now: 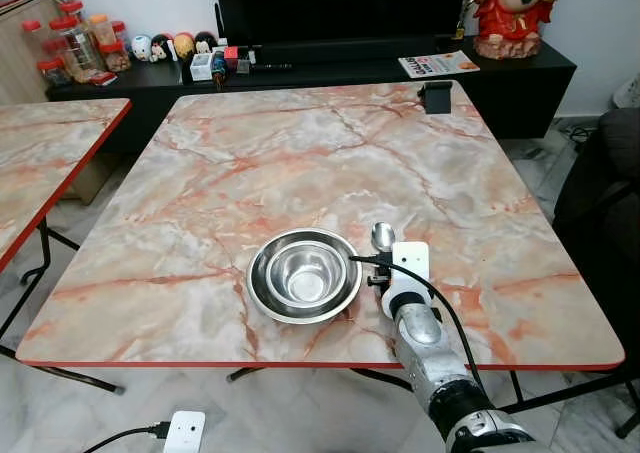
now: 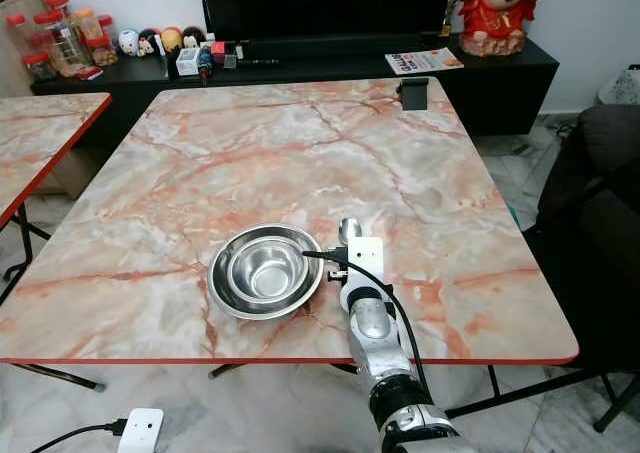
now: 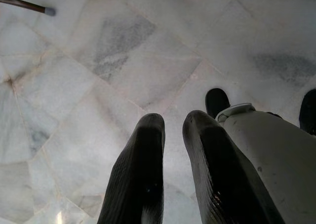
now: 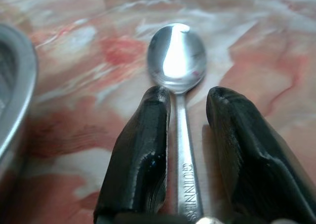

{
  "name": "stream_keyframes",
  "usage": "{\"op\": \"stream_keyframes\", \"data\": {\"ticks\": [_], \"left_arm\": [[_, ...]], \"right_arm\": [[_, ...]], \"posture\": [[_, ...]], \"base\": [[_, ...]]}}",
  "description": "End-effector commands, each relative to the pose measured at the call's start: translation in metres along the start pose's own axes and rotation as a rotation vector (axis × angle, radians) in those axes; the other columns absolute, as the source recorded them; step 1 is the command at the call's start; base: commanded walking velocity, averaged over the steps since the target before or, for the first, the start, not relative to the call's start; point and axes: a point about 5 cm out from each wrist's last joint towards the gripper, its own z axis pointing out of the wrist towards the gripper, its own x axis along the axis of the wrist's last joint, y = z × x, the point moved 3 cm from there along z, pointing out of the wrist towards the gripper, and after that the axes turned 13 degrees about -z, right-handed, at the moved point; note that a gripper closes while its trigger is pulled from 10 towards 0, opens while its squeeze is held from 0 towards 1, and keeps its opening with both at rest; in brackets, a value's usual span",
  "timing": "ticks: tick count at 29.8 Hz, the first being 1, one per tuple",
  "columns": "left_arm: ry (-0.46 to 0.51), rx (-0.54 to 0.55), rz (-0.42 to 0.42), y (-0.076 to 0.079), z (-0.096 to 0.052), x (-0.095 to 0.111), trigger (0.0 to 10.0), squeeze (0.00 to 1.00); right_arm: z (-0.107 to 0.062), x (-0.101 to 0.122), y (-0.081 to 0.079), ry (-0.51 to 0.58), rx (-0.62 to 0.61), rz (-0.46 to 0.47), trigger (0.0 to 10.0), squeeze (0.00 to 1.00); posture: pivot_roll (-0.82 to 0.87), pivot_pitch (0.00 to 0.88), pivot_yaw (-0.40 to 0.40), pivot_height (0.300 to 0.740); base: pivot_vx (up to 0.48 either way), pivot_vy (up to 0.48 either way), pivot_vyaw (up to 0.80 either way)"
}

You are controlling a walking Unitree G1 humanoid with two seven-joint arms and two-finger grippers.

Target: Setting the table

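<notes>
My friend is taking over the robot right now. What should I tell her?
Right gripper: low over the table, fingers open either side of the spoon handle, not clamped.
Left gripper: idle, open, pointing at the floor.
Done: two nested steel bowls near the front edge, spoon lying to their right.
Left: pull the right gripper away; anything else for the setting.

A: What colour is the table [image 1: 300,153]?
B: Marbled cream and grey with salmon-pink veins, edged in red. The second table [image 1: 40,143] on the left bears the same pattern.
A: And the bowl [image 1: 304,275]?
B: Shiny silver steel, as is the spoon [image 4: 178,61] to its right.
A: The right gripper [image 4: 187,135]?
B: Glossy black fingers on a silver arm.
A: The far side?
B: A black cabinet [image 1: 330,73] with a red and gold figurine [image 1: 515,13].
A: The floor [image 3: 123,61]?
B: White marble tiles with grey clouding.
</notes>
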Motion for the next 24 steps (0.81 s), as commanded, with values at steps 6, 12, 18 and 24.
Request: {"op": "stream_keyframes", "data": {"ticks": [6,12,18,24], "left_arm": [[-0.008,0.002,0.01,-0.001,0.0,-0.001,10.0,0.0],[-0.007,0.002,0.005,-0.001,0.0,-0.001,10.0,0.0],[-0.006,0.002,0.002,-0.001,0.0,-0.001,10.0,0.0],[0.002,0.002,-0.004,-0.001,0.0,0.0,10.0,0.0]], "right_arm": [[-0.001,0.014,0.003,0.084,-0.029,-0.012,10.0,0.0],[-0.003,0.022,0.006,0.144,-0.046,-0.005,10.0,0.0],[-0.011,0.045,0.015,0.289,-0.092,-0.029,10.0,0.0],[-0.025,0.066,0.022,0.431,-0.123,-0.077,10.0,0.0]], "posture": [[-0.05,0.0,0.077,0.74],[-0.05,0.0,0.078,0.74],[-0.06,0.0,0.079,0.74],[-0.06,0.0,0.076,0.74]], "base": [[0.0,0.0,0.0],[0.0,0.0,0.0],[0.0,0.0,0.0],[0.0,0.0,0.0]]}}
